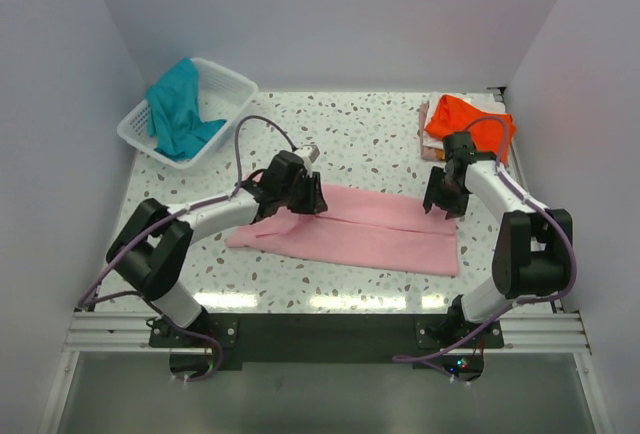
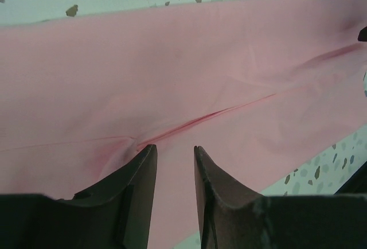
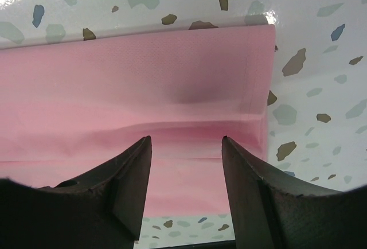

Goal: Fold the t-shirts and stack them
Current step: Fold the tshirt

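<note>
The light pink t-shirt (image 1: 350,229) lies folded into a long flat strip across the middle of the table. My left gripper (image 1: 303,196) hovers over its left-centre part, open and empty, above a crease in the pink cloth (image 2: 189,77). My right gripper (image 1: 440,199) hovers over the strip's right end, open and empty, with the cloth's edge (image 3: 172,88) below it. The bright orange t-shirt (image 1: 465,119) lies at the back right. The teal t-shirt (image 1: 180,109) hangs in the basket.
A white lattice basket (image 1: 225,84) stands at the back left corner. A pale folded cloth (image 1: 427,124) lies under the orange shirt. White walls close in the left, back and right sides of the speckled table (image 1: 360,134).
</note>
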`<state>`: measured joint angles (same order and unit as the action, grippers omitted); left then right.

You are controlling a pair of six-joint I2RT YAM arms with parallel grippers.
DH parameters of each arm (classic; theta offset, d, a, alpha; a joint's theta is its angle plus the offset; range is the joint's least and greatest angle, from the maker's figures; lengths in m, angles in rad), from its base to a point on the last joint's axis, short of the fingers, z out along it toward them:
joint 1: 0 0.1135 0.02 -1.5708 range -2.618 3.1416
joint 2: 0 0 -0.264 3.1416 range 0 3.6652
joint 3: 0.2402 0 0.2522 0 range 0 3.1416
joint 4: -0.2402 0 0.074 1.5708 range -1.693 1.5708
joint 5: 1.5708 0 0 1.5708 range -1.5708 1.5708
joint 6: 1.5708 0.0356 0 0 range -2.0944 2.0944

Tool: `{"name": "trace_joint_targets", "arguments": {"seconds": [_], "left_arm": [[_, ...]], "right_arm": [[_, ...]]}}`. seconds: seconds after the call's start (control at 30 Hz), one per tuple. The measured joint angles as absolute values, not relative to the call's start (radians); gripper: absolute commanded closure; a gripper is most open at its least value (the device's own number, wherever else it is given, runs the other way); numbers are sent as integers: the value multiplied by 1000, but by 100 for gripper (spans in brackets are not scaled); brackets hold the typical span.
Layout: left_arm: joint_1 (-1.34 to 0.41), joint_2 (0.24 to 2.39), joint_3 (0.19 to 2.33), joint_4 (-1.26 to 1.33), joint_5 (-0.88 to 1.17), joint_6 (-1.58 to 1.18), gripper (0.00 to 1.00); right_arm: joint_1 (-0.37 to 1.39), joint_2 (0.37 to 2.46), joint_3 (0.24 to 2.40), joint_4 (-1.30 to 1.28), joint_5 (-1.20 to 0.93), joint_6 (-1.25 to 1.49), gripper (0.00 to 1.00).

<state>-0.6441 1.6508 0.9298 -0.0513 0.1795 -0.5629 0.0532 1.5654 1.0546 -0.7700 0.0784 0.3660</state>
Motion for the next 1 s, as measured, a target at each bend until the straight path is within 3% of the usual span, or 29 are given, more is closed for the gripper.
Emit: {"name": "trace_joint_targets", "arguments": {"seconds": [0.43, 1.0], "left_arm": [[-634, 1578, 942, -98, 33, -569, 61], [-624, 1631, 885, -106, 74, -595, 64]], "right_arm": [[53, 1549, 1039, -762, 57, 366, 44], [53, 1517, 1026, -762, 57, 365, 44]]}}
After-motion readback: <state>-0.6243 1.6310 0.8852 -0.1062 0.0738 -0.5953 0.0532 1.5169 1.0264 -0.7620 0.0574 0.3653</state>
